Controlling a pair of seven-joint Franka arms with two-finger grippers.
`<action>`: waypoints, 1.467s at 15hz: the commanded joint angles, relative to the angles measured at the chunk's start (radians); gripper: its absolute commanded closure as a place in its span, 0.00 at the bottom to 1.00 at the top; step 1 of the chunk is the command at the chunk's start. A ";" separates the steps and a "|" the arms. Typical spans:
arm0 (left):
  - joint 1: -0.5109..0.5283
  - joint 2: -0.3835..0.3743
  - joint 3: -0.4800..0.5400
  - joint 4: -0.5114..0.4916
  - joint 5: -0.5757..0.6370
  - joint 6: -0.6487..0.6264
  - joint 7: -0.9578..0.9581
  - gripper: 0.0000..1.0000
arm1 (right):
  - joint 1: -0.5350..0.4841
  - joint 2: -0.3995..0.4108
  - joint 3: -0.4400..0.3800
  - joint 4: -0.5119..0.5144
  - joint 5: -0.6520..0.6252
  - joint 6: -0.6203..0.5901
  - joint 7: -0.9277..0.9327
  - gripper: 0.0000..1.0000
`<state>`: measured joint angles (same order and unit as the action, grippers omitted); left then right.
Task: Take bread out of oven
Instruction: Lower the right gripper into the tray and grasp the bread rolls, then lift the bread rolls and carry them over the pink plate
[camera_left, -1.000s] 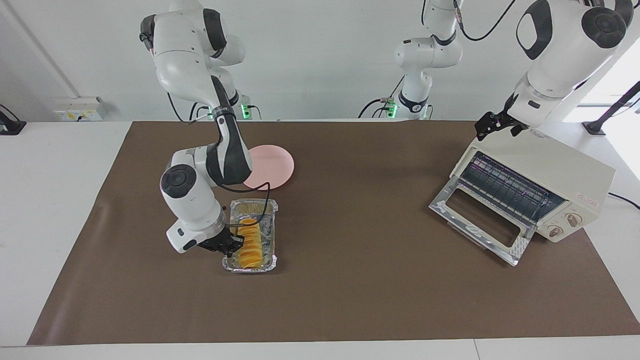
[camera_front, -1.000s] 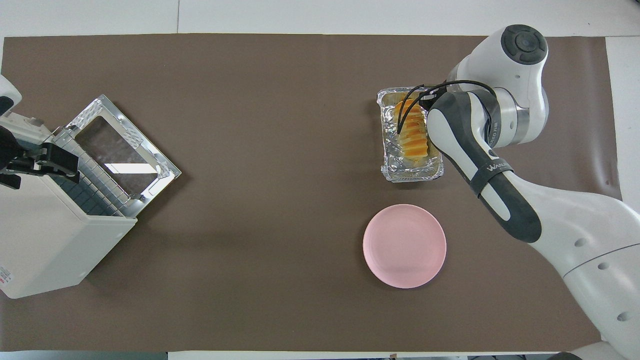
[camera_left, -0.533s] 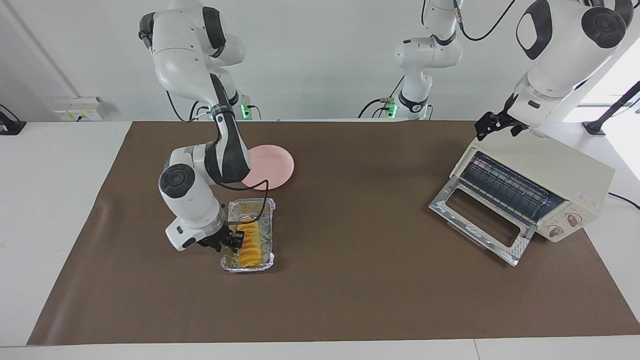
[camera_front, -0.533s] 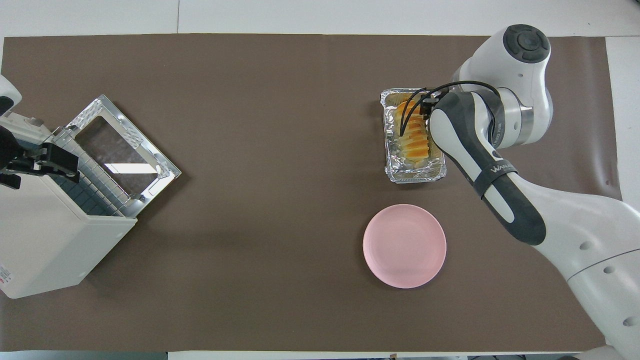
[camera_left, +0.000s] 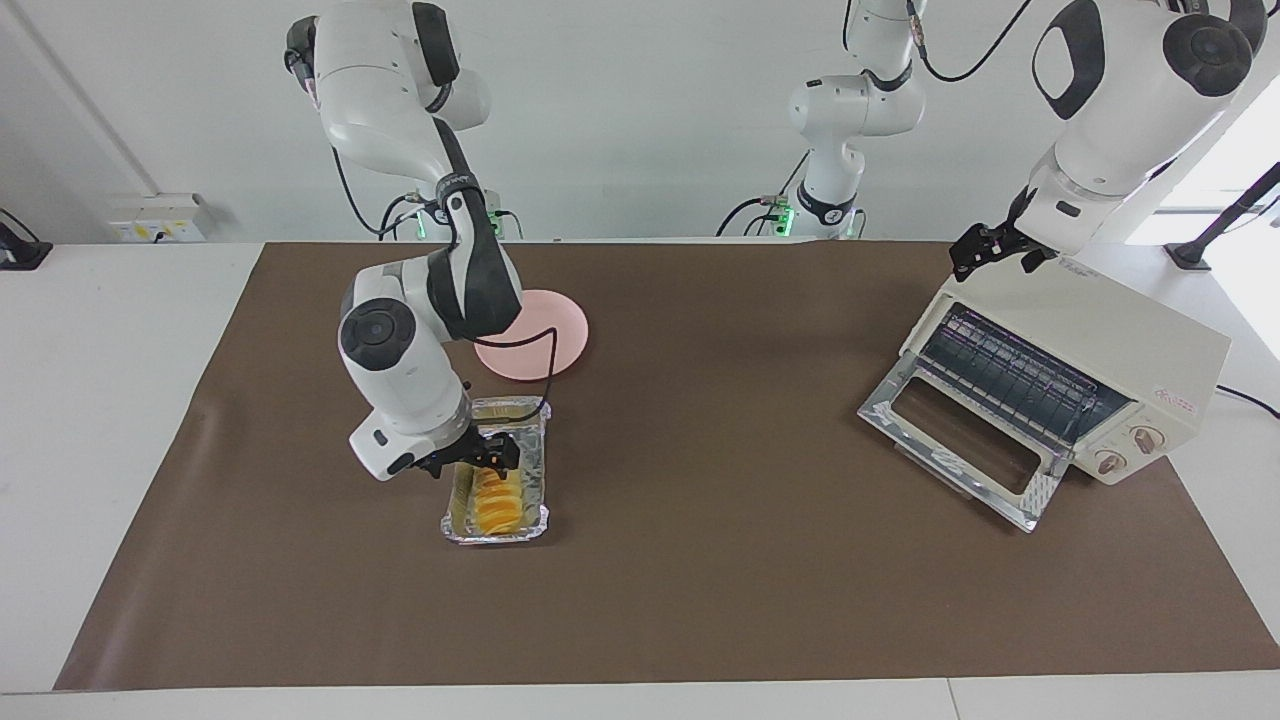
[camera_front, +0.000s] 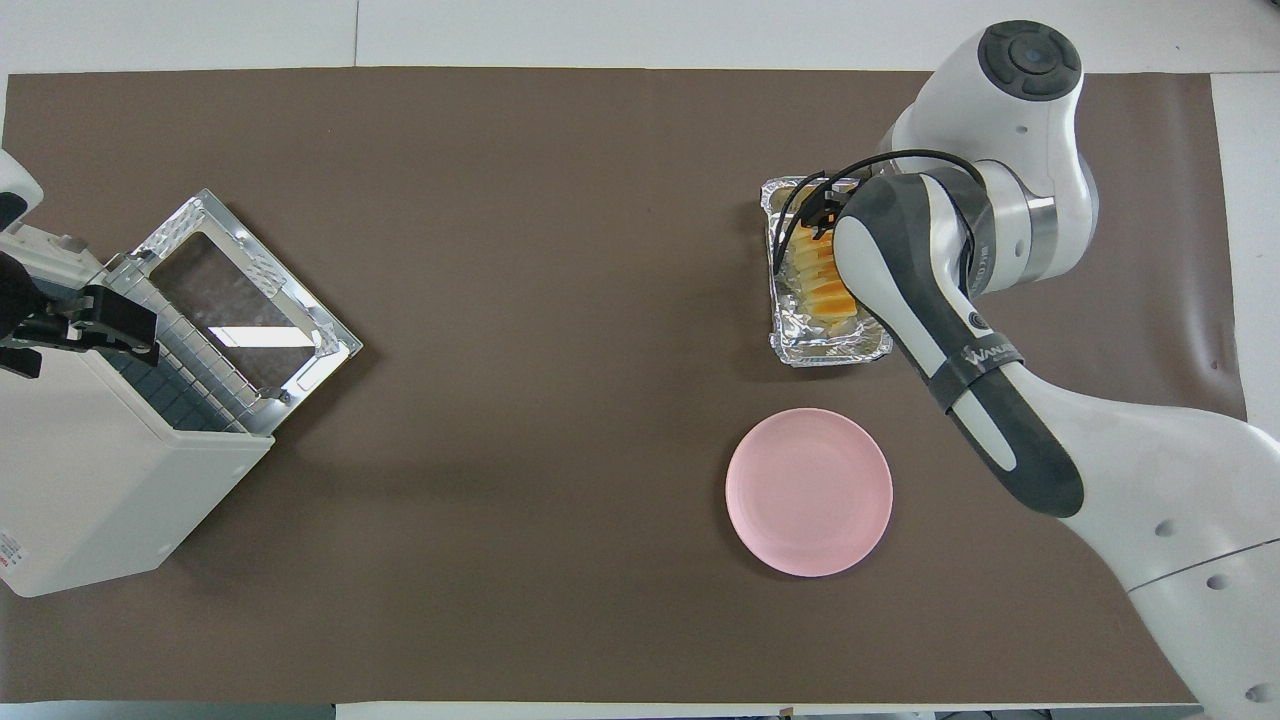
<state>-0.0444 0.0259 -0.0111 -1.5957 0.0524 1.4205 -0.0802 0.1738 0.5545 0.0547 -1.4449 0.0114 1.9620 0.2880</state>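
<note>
Bread (camera_left: 492, 507): lies lengthwise in the foil tray (camera_left: 530, 522), below the right gripper's fingertips and apart from them; out of the oven.
Foil tray: on the brown mat (camera_left: 700, 560), toward the right arm's end of the table, farther from the robots than the pink plate (camera_left: 555, 345).
Right gripper (camera_left: 497, 452): raised over the tray; fingers look spread, nothing between them, though from this slant the gap is hard to read.
Left gripper (camera_left: 985, 250): waits over the oven's top back corner; fingers apart, holding nothing.
Oven (camera_left: 1120, 360): at the left arm's end, drop door (camera_left: 960, 450) hanging open, wire rack (camera_left: 1015, 380) showing inside, well apart from the right gripper's fingers.
Overhead view: the right arm's forearm covers part of the bread (camera_front: 815, 285) and its gripper.
</note>
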 joint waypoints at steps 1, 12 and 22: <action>0.011 -0.018 -0.003 -0.013 -0.017 0.015 0.003 0.00 | 0.021 -0.007 0.002 -0.079 -0.025 0.075 0.030 0.00; 0.011 -0.018 -0.003 -0.015 -0.017 0.015 0.003 0.00 | 0.027 -0.019 0.002 -0.190 -0.064 0.219 0.054 1.00; 0.011 -0.020 -0.003 -0.013 -0.017 0.015 0.003 0.00 | 0.012 -0.019 0.005 -0.075 -0.051 0.086 0.057 1.00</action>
<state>-0.0444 0.0258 -0.0111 -1.5956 0.0524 1.4208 -0.0802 0.1977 0.5448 0.0481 -1.5684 -0.0306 2.1171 0.3259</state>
